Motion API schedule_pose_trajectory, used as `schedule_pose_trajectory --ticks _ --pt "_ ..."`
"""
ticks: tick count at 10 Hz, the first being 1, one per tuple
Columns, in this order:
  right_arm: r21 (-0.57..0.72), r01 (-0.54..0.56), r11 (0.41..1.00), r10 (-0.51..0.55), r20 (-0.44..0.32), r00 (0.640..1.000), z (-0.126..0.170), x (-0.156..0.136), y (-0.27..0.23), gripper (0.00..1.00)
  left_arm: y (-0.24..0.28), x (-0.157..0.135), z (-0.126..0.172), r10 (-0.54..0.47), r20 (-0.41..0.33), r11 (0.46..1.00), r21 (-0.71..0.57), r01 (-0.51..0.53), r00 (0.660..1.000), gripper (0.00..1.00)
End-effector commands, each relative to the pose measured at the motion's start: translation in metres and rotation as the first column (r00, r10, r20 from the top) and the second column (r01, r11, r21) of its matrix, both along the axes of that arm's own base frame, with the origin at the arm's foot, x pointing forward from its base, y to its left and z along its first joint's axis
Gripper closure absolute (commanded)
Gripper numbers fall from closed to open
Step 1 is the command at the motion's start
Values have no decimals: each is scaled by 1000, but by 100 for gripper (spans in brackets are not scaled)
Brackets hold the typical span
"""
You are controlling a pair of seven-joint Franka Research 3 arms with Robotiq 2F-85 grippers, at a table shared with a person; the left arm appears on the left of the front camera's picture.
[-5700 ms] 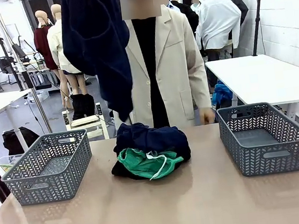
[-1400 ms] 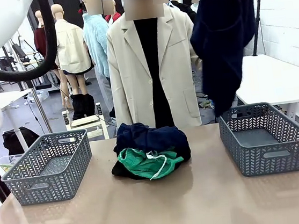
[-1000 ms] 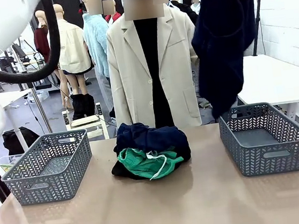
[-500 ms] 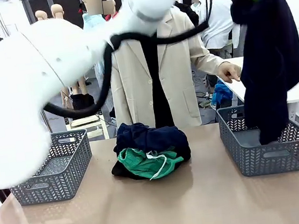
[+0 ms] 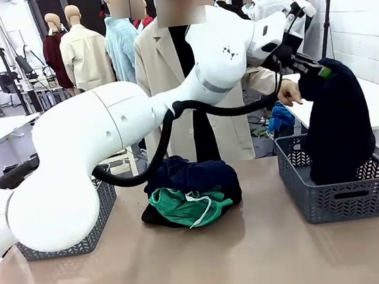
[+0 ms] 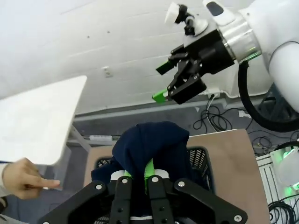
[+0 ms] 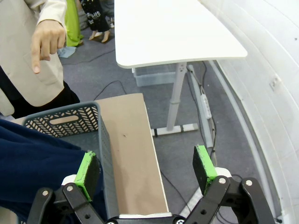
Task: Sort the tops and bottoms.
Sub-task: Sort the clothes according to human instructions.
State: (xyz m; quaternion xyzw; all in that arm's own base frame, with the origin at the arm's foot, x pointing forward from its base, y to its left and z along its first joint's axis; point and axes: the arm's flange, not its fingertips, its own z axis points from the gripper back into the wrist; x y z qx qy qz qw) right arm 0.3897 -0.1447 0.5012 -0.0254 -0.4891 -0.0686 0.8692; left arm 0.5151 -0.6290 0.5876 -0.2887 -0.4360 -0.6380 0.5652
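Observation:
My left gripper point(image 5: 318, 69) has reached across to the right side and is shut on the large dark navy garment point(image 5: 338, 125). The garment hangs down into the right grey basket point(image 5: 340, 200). In the left wrist view the fingers point(image 6: 140, 177) pinch the navy cloth point(image 6: 156, 142) over that basket point(image 6: 202, 158). My right gripper point(image 7: 145, 167) is open, hovering beside the basket point(image 7: 60, 119) with the navy cloth point(image 7: 32, 161) at its left pad; it also appears as an open gripper point(image 6: 180, 84) in the left wrist view. At the table's centre lies a pile: dark navy cloth point(image 5: 189, 173), the bright green garment point(image 5: 183, 208) with a white drawstring, and black cloth point(image 5: 154, 218) beneath.
A person in a beige blazer point(image 5: 161, 76) stands at the far side, a hand point(image 5: 288, 92) pointing down near the right basket. The left grey basket point(image 5: 104, 200) is half hidden behind my left arm. A white table point(image 7: 173, 28) stands beyond the right basket.
My left arm has swung across and come down, lowering the navy garment from high above into the right basket. The pile has not moved.

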Motion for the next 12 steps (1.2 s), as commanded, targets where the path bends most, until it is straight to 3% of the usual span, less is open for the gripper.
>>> schedule_pose_trajectory --ticks 1,2,3,6,7,8,12 --pt "7 4 1000 -3 -11 1000 0 -1 1 0 -54 47 18 31 -74 999 46 -28 997 100" --pt "7 4 1000 -3 -11 1000 0 -1 1 0 -42 42 26 -12 -82 992 123 22 997 100" --pt "7 4 1000 -3 -11 1000 0 -1 1 0 -2 2 -10 11 -34 1000 19 -11 999 100" --pt "7 4 1000 -3 -11 1000 0 -1 1 0 -1 2 -14 10 -59 999 49 -7 998 100" --pt "7 4 1000 -3 -11 1000 0 -1 1 0 -16 26 -37 -17 -116 995 99 28 993 100" --pt "7 4 1000 -3 -11 1000 0 -1 1 0 -30 51 -61 -32 -233 990 123 62 972 100" --pt "7 4 1000 -3 -11 1000 0 -1 1 0 -69 93 -133 46 -429 956 282 85 902 100"
